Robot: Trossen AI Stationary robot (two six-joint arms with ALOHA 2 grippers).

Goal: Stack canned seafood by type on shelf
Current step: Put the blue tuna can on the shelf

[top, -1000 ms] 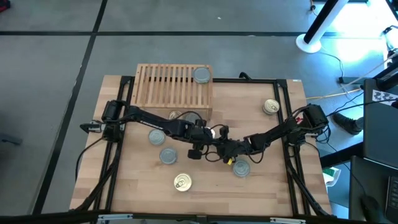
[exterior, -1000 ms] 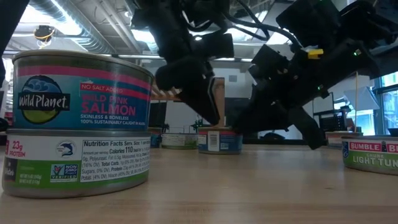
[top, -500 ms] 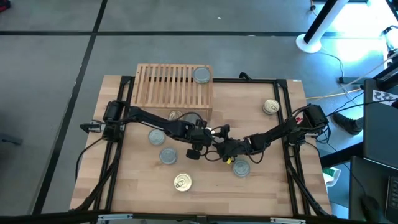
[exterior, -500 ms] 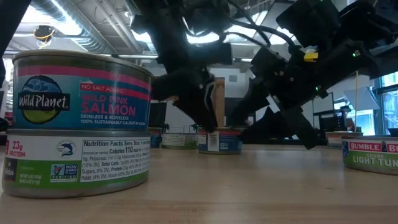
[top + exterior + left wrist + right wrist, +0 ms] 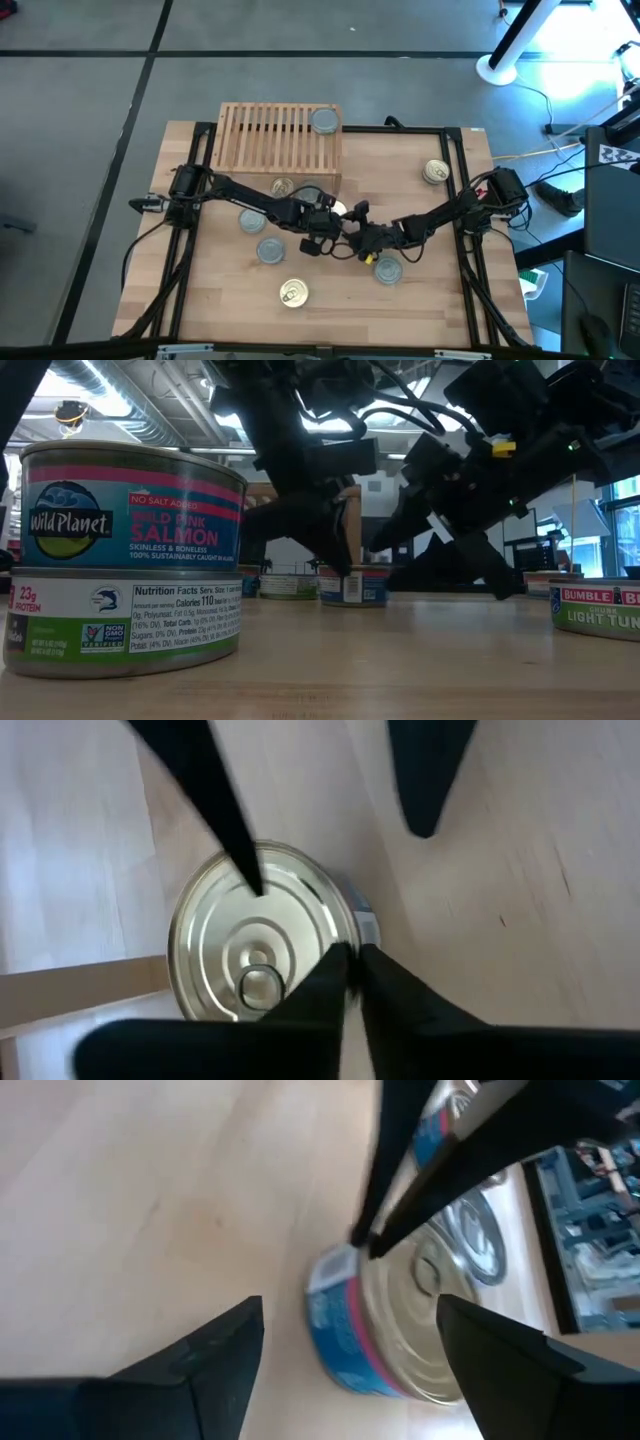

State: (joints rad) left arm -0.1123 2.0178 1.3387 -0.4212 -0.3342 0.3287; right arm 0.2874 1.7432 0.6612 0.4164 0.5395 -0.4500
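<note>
shelf (image 5: 270, 140): one can (image 5: 324, 122) on it | table (image 5: 440, 300): about six cans left | left tool (image 5: 350, 965): closed, empty, over can (image 5: 262, 932) | right tool (image 5: 345, 1350): open

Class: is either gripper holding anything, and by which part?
The right gripper is open, holding nothing. The left gripper is shut at the rim of the flat round silver-lidded tin; a real grip cannot be told.

left end effector (image 5: 333, 222): fingers pressed together, mid-table | right end effector (image 5: 352, 226): fingers spread, facing it
</note>
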